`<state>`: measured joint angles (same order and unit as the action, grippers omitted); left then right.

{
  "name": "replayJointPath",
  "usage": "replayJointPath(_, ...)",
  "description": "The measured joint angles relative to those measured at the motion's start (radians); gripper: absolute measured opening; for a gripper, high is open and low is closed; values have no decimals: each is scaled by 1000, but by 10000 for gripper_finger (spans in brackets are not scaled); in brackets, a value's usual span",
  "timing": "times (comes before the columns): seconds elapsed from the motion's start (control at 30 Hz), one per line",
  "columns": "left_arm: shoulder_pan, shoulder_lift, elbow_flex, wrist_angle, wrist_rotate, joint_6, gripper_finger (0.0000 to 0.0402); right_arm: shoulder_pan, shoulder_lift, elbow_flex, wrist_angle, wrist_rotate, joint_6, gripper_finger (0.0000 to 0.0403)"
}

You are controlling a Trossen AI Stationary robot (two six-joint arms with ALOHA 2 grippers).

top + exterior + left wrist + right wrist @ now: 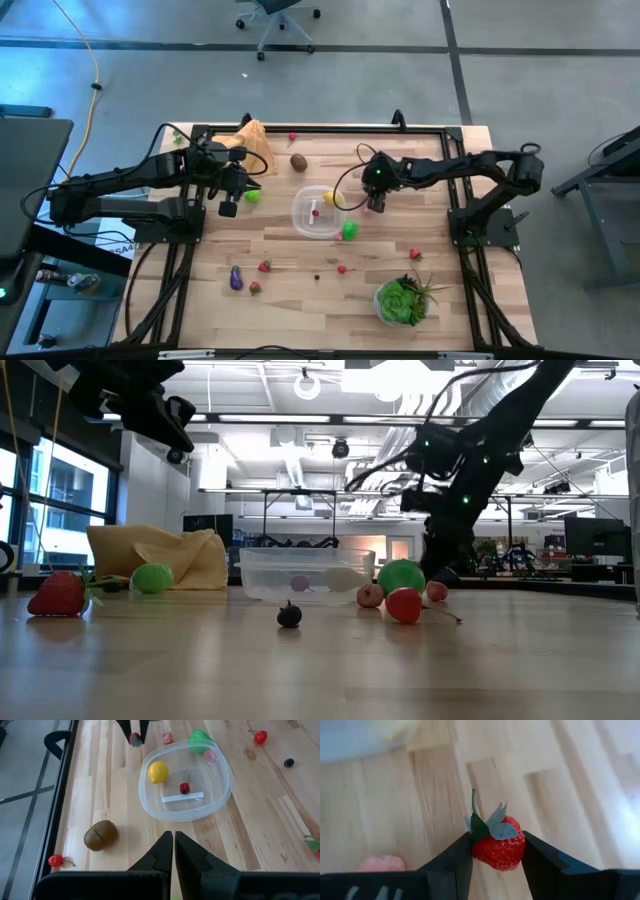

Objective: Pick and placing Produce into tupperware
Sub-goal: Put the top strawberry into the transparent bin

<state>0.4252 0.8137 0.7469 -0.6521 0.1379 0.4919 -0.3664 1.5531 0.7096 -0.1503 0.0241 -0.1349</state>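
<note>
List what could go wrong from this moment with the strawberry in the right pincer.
1. The right pincer pinches the strawberry only at its sides, so the rounded toy could slip or pop out when lifted.
2. The clear tupperware is light and sits just beside that arm; a low approach could nudge its rim and shift the lemon and cherry inside.
3. The green lime lies against the container's near side and could get knocked and roll away.

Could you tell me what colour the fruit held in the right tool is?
Red, with green leaves: a strawberry, clearest in the right wrist view.
</note>
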Motion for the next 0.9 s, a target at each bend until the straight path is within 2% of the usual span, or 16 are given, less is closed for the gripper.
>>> replayJointPath(0.23,0,0,0,0,0,0,10,9,-81,82,1,-32,24,134)
replayJointPath(0.43,0,0,0,0,0,0,10,79,-96,203,4,-107,52,134)
replayJointPath(0.67,0,0,0,0,0,0,10,186,-27,322,-9,-115,70,134)
replayJointPath(0.9,0,0,0,0,0,0,10,237,123,380,-51,-133,94,134)
